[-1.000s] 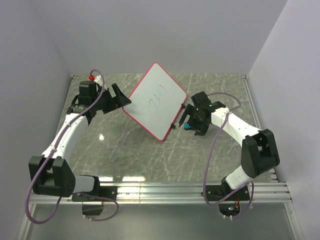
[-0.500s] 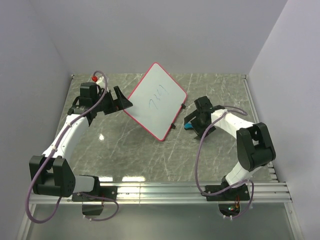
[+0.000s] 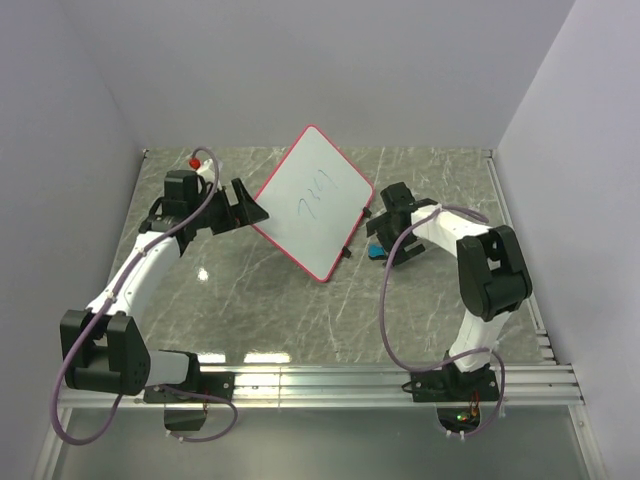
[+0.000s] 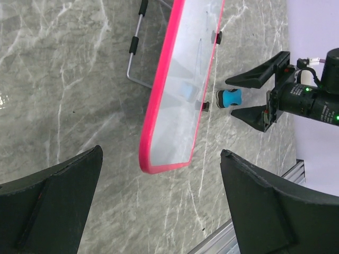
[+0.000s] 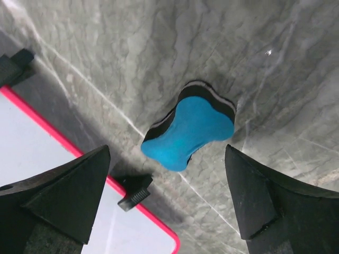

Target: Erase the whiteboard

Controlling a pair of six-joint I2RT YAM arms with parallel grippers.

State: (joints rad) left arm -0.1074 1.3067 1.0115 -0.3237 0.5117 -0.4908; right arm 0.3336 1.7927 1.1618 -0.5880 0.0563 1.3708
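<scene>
Right gripper [image 3: 384, 238] drew in over blue eraser [image 5: 189, 132] beside whiteboard [image 3: 312, 200]; left gripper [image 3: 251, 209] edged nearer its rim.

One whiteboard [image 3: 312, 200], and two small black clips [image 4: 216, 37] on its edge; one blue eraser [image 5: 189, 132]; one wire stand [image 4: 132, 53]. Two robot arms: the left arm [image 3: 140, 265]; the right arm [image 3: 440, 228].

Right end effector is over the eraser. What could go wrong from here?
The eraser lies close beside the whiteboard at its clipped edge; the open right end effector, closing, might catch a black clip and shove the board. The board seems to lean on a thin wire stand, so a knock could tip it.
</scene>
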